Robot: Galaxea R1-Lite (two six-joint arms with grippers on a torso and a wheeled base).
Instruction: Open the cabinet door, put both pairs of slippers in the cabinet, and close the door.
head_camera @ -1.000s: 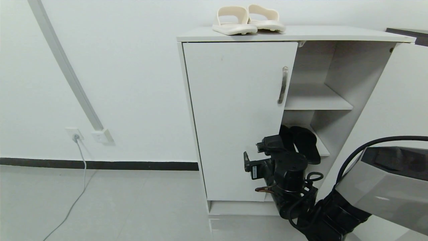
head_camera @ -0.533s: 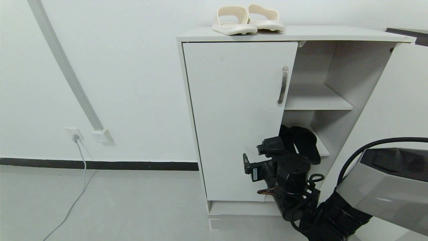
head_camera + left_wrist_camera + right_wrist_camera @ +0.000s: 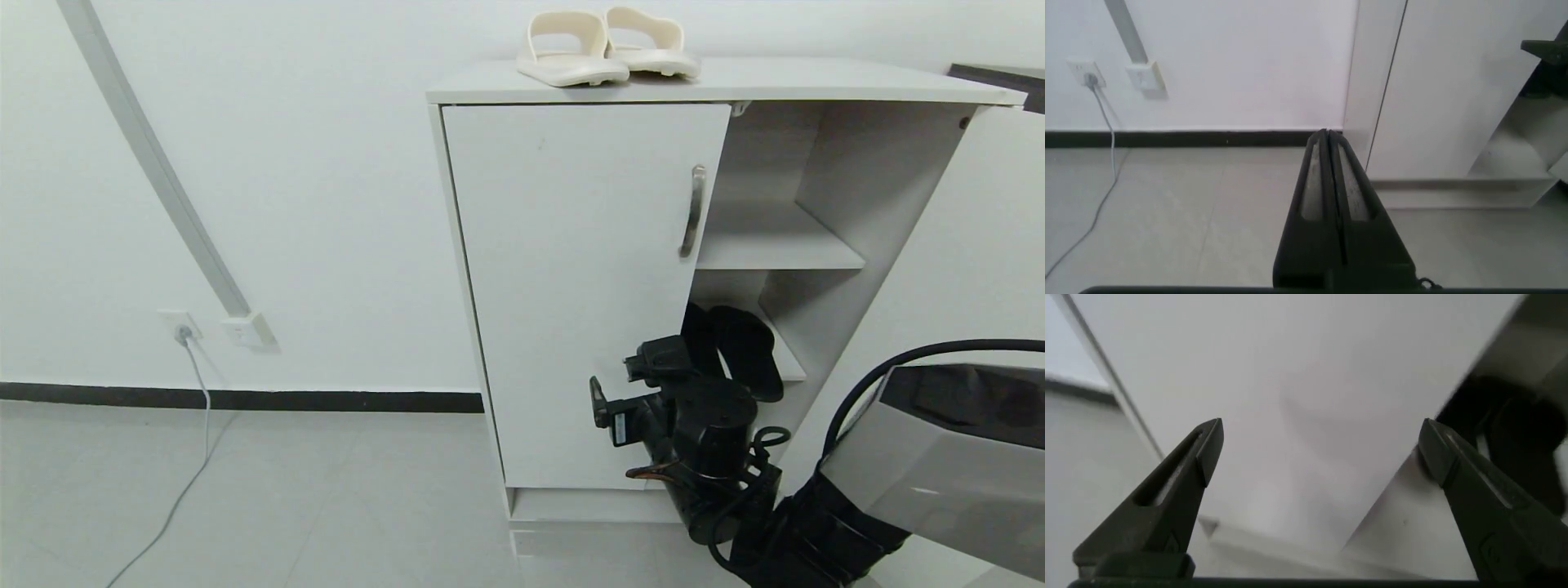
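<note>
Resting on the lower shelf (image 3: 790, 359) inside the cabinet (image 3: 816, 80), the black slippers (image 3: 739, 347) are seen just past the edge of the closed left door (image 3: 571, 286). One pair is therefore judged to be stowed. The cream slippers (image 3: 606, 49) are set side by side on the cabinet's top and are not yet put away. The right door (image 3: 967, 245) is swung wide, so that the shelves can be reached. The upper shelf (image 3: 775, 245) is judged a likely place for the second pair.

The right gripper (image 3: 1320, 429) is held low in front of the left door, just beside the black slippers. Its jaws are spread wide and nothing is held, which suits a release better than a grasp. The left gripper (image 3: 1327, 139) is pointed toward the floor near the cabinet's base, well apart from both pairs. Its fingers are pressed together on nothing, and it is judged to be parked out of the way.

No brand or writing can be read on the slippers or the cabinet. A small pale label (image 3: 620, 426) is seen on the right arm's wrist, but it is too small to be made out.
</note>
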